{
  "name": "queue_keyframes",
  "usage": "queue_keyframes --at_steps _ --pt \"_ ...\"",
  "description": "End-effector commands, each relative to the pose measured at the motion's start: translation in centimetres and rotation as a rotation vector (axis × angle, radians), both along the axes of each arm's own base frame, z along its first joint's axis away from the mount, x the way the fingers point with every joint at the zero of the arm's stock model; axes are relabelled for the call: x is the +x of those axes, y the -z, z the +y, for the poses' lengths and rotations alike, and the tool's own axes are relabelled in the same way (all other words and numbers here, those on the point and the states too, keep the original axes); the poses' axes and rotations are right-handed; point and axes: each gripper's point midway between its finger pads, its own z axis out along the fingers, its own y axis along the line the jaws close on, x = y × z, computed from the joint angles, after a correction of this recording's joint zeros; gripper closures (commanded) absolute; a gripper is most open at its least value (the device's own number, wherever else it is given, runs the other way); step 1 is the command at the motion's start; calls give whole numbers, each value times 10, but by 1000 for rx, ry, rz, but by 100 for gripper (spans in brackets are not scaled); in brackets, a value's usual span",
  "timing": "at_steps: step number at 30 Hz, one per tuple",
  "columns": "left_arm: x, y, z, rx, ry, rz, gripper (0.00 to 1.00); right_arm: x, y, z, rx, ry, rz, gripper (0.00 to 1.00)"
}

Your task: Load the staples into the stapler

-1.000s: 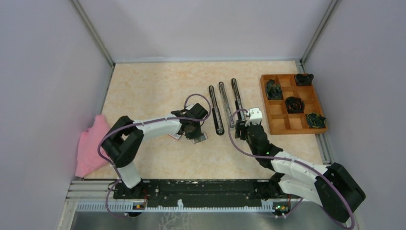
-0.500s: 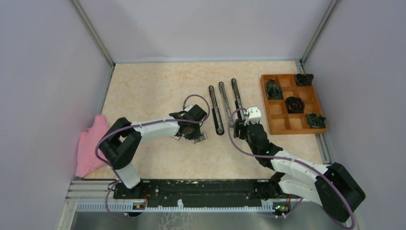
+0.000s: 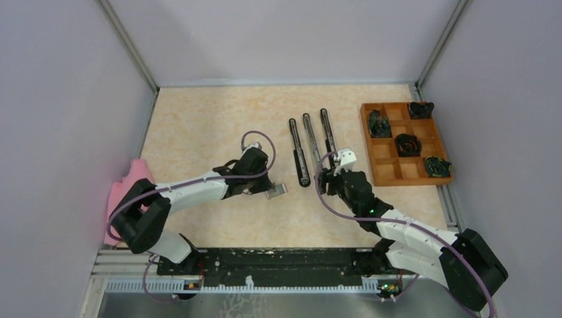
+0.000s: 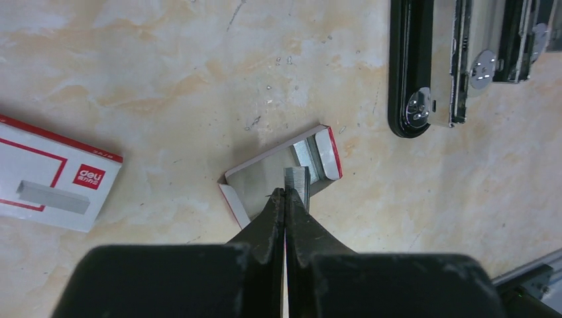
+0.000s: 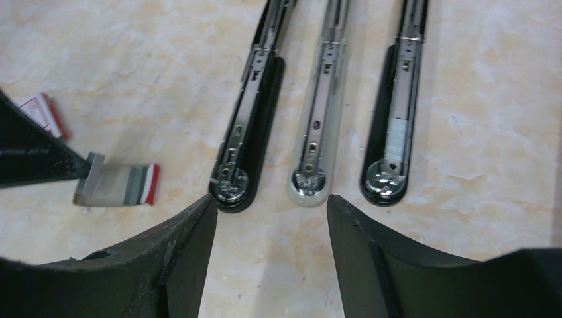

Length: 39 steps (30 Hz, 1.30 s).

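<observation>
Three staplers lie opened flat side by side: black [image 3: 299,154], clear [image 3: 310,142] and black [image 3: 327,132]. In the right wrist view they are the left [image 5: 245,132], middle [image 5: 319,126] and right [image 5: 396,119] ones. My left gripper [image 3: 255,189] [image 4: 285,192] is shut, with a small ridged grey block of staples [image 4: 297,180] pinched at its tips above the open inner tray [image 4: 278,175] [image 3: 277,190], which holds more staples. My right gripper [image 3: 329,177] [image 5: 272,202] is open and empty, just short of the staplers' near ends.
The red-and-white staple box [image 4: 53,175] lies left of the inner tray. A wooden compartment tray [image 3: 411,180] with dark clips stands at the right. A pink cloth [image 3: 126,199] lies at the left edge.
My left gripper has risen slightly, still over the inner tray, which stays on the table. My right gripper has shifted slightly left and nearer.
</observation>
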Motion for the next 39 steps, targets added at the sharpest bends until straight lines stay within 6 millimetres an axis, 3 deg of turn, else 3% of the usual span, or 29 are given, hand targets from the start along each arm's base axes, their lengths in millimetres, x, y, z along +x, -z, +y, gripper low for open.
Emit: queue_keyframes --at_steps 1,15,30,39 --pt "13 -35 -8 -184 44 -134 100 -4 -52 43 131 -194 -79 37" --pt "5 -121 13 -608 121 -458 100 -33 -97 101 338 -499 -9 37" --pt "-22 -182 15 -864 254 -655 100 -40 -143 145 531 -741 39 41" --pt "-29 -208 15 -942 291 -716 100 -45 -154 158 606 -835 61 41"
